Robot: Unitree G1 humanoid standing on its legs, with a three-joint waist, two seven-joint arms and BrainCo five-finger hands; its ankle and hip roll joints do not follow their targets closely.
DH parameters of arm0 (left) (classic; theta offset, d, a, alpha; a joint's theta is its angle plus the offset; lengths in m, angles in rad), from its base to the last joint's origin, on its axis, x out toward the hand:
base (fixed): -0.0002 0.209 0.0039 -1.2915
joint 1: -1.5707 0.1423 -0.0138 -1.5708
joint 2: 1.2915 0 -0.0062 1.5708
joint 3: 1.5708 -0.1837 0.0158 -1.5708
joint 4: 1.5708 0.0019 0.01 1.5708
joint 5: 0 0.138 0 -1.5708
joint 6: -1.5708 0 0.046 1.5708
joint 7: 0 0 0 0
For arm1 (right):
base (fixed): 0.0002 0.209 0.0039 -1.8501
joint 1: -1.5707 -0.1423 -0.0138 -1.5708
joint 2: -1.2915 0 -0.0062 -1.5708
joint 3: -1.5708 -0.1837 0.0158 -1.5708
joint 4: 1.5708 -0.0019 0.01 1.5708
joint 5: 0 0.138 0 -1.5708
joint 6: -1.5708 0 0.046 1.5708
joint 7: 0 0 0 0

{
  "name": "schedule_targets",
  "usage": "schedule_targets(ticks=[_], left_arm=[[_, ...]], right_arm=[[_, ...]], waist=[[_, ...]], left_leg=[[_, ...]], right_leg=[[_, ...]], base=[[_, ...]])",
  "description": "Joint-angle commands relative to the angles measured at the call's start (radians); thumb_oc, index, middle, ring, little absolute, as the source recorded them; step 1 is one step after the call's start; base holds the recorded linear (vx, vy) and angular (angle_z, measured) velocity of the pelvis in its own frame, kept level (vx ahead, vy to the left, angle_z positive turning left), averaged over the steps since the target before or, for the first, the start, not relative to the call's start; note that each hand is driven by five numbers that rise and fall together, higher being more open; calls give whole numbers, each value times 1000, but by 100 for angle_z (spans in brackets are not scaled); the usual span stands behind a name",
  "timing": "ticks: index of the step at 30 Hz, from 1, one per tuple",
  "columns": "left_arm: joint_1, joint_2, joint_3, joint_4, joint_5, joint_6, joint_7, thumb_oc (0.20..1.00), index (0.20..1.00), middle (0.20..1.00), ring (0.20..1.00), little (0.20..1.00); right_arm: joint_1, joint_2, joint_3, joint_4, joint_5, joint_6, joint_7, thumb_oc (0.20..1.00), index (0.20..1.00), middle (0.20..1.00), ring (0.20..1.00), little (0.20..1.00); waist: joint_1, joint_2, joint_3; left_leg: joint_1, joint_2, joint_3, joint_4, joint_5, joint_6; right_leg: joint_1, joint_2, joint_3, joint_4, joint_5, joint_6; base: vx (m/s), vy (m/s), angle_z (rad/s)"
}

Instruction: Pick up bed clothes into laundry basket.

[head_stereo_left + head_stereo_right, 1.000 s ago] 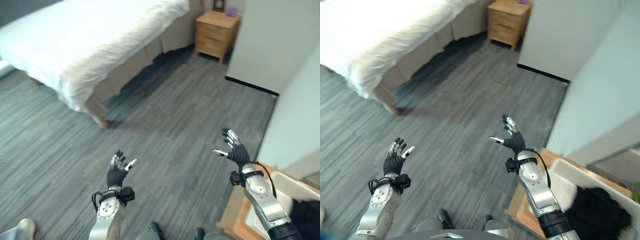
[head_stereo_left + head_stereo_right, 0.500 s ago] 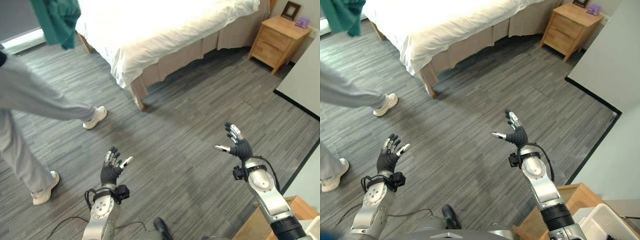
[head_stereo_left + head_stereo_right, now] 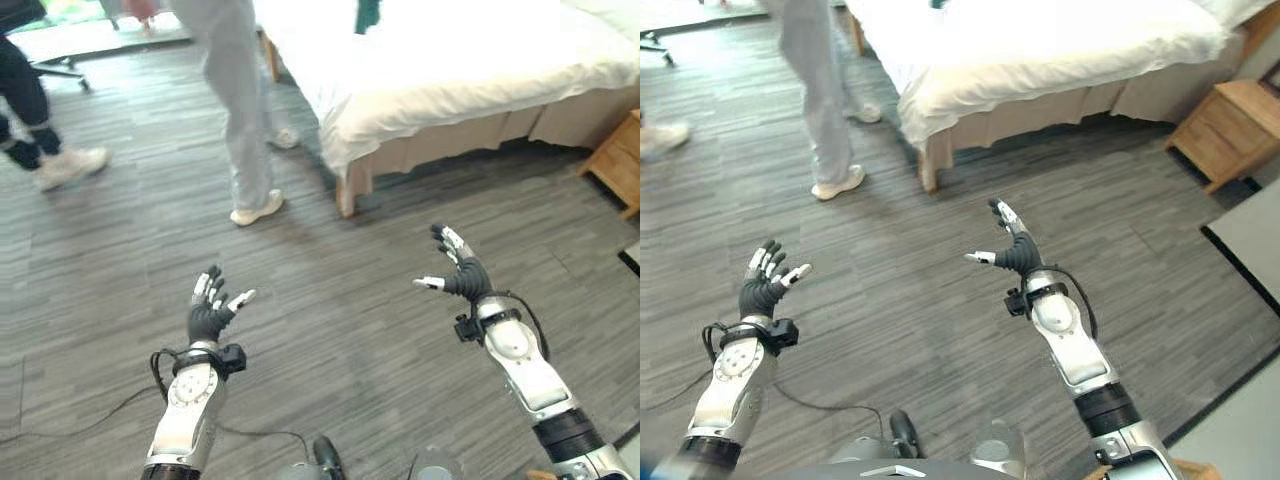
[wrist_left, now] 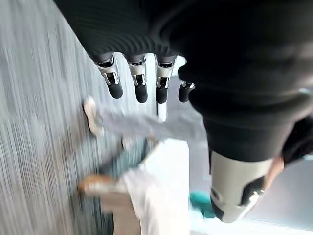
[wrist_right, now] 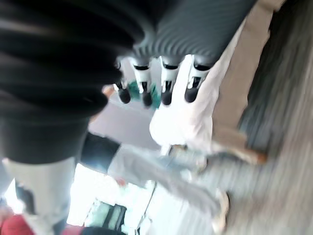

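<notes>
- The left hand (image 3: 210,312) is held up over the grey plank floor (image 3: 340,330) at the near left, its fingers spread straight and nothing gripped.
- The right hand (image 3: 458,274) is raised at the near right, likewise spread wide and empty, well apart from the left one.
- A wide stretch of bare floor is seen between and beyond both hands, reaching as far as the bed (image 3: 470,70).
- The bed is placed at the far right, covered by a white sheet whose near edge hangs over a beige skirt; a wooden leg (image 3: 347,197) is shown at its near left corner.
- A green garment (image 3: 367,14) is seen at the far edge of the bed, partly cut off by the view's border.
- A person in grey trousers (image 3: 240,110) is standing just beside the bed's left corner, on the far side of the open floor.
- Another person's dark leg and pale shoe (image 3: 60,165) are seen at the far left.
- The corner of a wooden nightstand (image 3: 1230,130) is set at the right, beside the bed.
</notes>
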Motion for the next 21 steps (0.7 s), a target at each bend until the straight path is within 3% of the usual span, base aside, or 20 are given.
schedule_targets(ticks=[1,3,4,6,7,9,12,13,15,16,17,19,20,21], left_arm=[[-24,70,4,-51,35,-54,-7,1000,1000,1000,1000,1000],[-24,67,-2,-49,27,-53,-18,1000,1000,1000,1000,1000],[-23,63,-1,-47,22,-53,-25,1000,1000,1000,1000,1000],[25,62,2,-124,52,-49,-53,1000,1000,1000,1000,1000],[66,50,24,-161,44,-53,-88,1000,1000,1000,1000,1000],[84,45,28,-174,45,-57,-102,1000,1000,1000,1000,1000],[106,29,25,-211,44,-71,-125,1000,1000,1000,1000,1000],[115,8,14,-204,35,-75,-124,1000,1000,1000,1000,1000],[110,4,5,-202,38,-75,-127,1000,1000,1000,1000,1000],[112,1,-1,-205,35,-80,-133,1000,1000,1000,1000,1000],[115,7,-2,-214,24,-89,-139,1000,1000,1000,1000,1000],[117,6,-3,-219,9,-97,-139,1000,1000,1000,1000,1000],[111,5,-8,-215,6,-96,-133,1000,1000,1000,1000,1000],[115,4,-12,-207,10,-98,-130,1000,1000,1000,1000,1000]], right_arm=[[-75,33,-8,-2,17,-46,-19,1000,1000,1000,1000,1000],[-74,26,-9,0,18,-43,-16,1000,1000,1000,1000,1000],[-77,24,-8,5,20,-41,-15,1000,1000,1000,1000,1000],[-68,17,-11,-3,17,-42,-13,1000,1000,1000,1000,1000],[-74,16,-26,21,9,-48,-13,1000,1000,1000,1000,1000],[-73,12,-29,26,9,-50,-10,1000,1000,1000,1000,1000],[-64,-3,-30,21,3,-60,0,1000,1000,1000,1000,1000],[-71,-19,-20,20,-8,-60,1,1000,1000,1000,1000,1000],[-81,-31,-12,27,-13,-61,0,1000,1000,1000,1000,1000],[-96,-42,-9,29,-15,-66,-1,1000,1000,1000,1000,1000],[-126,-63,0,37,-22,-68,-4,1000,1000,1000,1000,1000],[-154,-81,1,43,-30,-69,-20,1000,1000,1000,1000,1000],[-166,-88,1,52,-36,-68,-27,1000,1000,1000,1000,1000],[-193,-99,15,78,-66,-66,-42,1000,1000,1000,1000,1000]], waist=[[-33,-25,19],[-51,-30,23],[-61,-32,25],[-60,-24,24],[-56,-14,25],[-61,-8,24],[-80,-15,11],[-83,-2,6],[-85,5,5],[-83,11,3],[-72,12,6],[-45,6,22],[-30,-9,37],[-12,-24,53]], left_leg=[[76,124,56,-113,25,-122],[96,111,16,-114,3,-132],[101,101,10,-114,4,-135],[113,90,-14,-114,-11,-135],[152,80,-42,-114,-52,-141],[168,76,-48,-114,-63,-142],[220,38,-59,-103,-101,-129],[221,40,-73,-34,-130,-135],[215,46,-71,16,-139,-150],[204,59,-66,82,-127,-169],[149,110,-58,257,-75,-215],[78,168,-73,441,16,-258],[13,175,-88,526,47,-267],[-60,187,-94,516,6,-240]], right_leg=[[89,83,30,-313,94,21],[54,146,77,-455,125,31],[23,172,87,-521,179,29],[13,187,87,-574,213,36],[-24,190,67,-626,251,56],[-34,192,52,-639,258,58],[-25,198,46,-642,275,35],[-7,204,39,-635,273,17],[10,210,32,-645,269,6],[30,217,26,-654,263,-3],[74,235,31,-669,235,-32],[119,260,39,-669,185,-73],[132,253,38,-669,174,-87],[152,244,44,-669,155,-83]], base=[[377,-96,79],[318,-114,82],[192,-85,81],[280,-78,66],[489,-106,61],[330,-103,45],[263,-133,47],[333,-138,45],[268,-140,21],[362,-270,-12],[333,-276,-29],[256,-257,-71],[249,-177,-93],[333,-46,-71]])
